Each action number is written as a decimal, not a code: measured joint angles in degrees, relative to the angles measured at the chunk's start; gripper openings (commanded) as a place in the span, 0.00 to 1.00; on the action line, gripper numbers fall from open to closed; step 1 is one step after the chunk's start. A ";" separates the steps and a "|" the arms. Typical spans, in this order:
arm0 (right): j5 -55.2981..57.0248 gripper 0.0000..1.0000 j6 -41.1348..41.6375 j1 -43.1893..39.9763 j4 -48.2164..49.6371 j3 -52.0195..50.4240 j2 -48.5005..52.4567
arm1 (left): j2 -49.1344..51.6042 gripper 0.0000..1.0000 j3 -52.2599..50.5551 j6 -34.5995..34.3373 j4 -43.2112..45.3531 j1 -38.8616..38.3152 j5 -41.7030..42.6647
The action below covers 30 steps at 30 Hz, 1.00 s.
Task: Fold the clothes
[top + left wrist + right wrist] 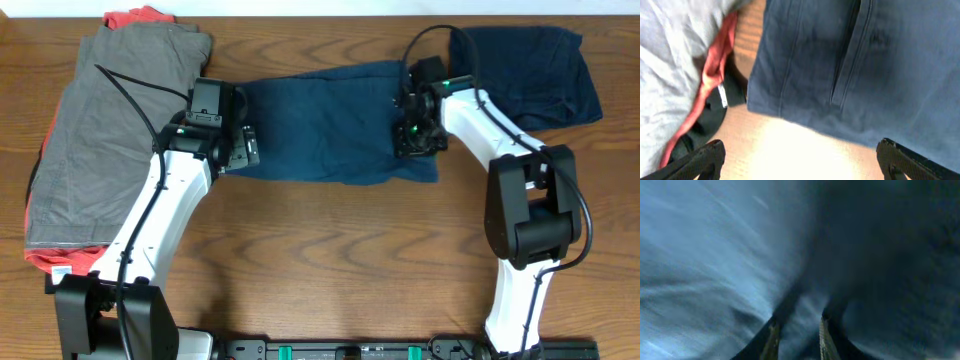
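Right wrist, nearest: the right gripper (pixel 797 330) had its two fingers (pixel 769 336) pressed into dark cloth, which filled the whole view.
Right gripper state: jaws drawn close together, with the navy-blue shorts (pixel 715 255) beneath them, not gripped.
Right wrist, limits: blurred and dim; I could not tell which part of the shorts was beneath the jaws.
Left wrist, nearest: the left gripper (pixel 801 157) hung with its jaws wide apart and nothing between them but bare table (pixel 747 45).
Left wrist, shorts: their straight edge lay just beyond the gripper, flat on the wood, with a long stitched seam (pixel 845 65) that could be a fly or a pocket.
Left wrist, neighbours: a grey garment (pixel 670 60) lay over a red-orange garment (pixel 715 65). A black garment (pixel 710 114) with a white label (pixel 722 96) lay beside them, close to the shorts' corner.
Overhead, shorts: spread lengthwise in mid-table between the arms, the left gripper at one end and the right gripper on the other.
Overhead, other clothes: the grey garment topped a loose pile at the left edge with red-orange showing beneath. A second navy garment (pixel 530 70) lay flat at the far right, well apart from the pile.
Done, as judged: the shorts were laid out but neither end was held. Whether the left pile counted as folded I could not tell.
Left to do, as judged: grip an end, fold the shorts over, then deal with the second navy garment.
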 measured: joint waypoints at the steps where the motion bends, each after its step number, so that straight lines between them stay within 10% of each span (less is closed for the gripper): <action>1: 0.31 0.23 0.04 -0.48 -1.40 0.00 0.00 | 0.00 0.98 0.39 0.46 -0.81 0.00 0.66; 11: 1.51 0.24 -1.27 -7.65 -7.15 0.00 0.00 | 0.00 0.98 4.35 3.13 -3.17 0.31 4.52; 30: -1.68 0.56 -6.38 -7.17 -7.61 0.76 -7.37 | 19.54 0.98 11.63 18.51 4.09 14.27 26.27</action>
